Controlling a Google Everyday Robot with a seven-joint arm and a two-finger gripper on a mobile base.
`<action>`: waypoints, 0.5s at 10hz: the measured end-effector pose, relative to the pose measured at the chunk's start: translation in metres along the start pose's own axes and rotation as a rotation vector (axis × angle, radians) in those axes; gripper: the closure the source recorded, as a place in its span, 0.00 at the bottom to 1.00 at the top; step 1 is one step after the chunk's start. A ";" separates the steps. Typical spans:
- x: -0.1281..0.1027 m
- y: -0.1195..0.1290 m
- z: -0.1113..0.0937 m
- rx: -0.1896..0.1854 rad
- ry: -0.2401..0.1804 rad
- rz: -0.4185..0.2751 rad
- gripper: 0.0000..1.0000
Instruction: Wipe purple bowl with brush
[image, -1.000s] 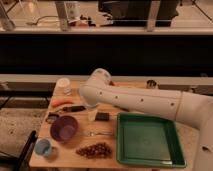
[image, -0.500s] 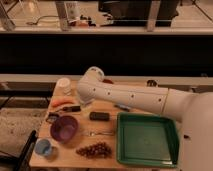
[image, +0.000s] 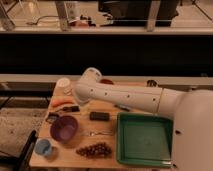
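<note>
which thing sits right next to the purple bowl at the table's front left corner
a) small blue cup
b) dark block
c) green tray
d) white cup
a: the small blue cup sits just front-left of the purple bowl; the claw is hidden behind the arm, near the brush.

This looks like a robot test area in an office-type or lab building rather than a home. A small wooden worktop (image: 60, 158) stands against a long pale ledge (image: 30, 78). Behind it runs a dark wall topped by metal-framed glazing (image: 60, 12).

The worktop is laid out like a trial set: a green tray (image: 120, 142), a purple bowl (image: 63, 128), a small blue cup (image: 43, 147), a bunch of grapes (image: 94, 149) and a white cup (image: 64, 84).

The white arm's gripper (image: 79, 102) is well above the worktop's left part, largely hidden under the arm.
</note>
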 end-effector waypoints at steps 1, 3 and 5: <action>-0.004 -0.002 0.005 0.000 -0.008 -0.013 0.20; -0.010 -0.007 0.013 0.004 -0.028 -0.033 0.20; -0.015 -0.012 0.017 0.009 -0.044 -0.056 0.20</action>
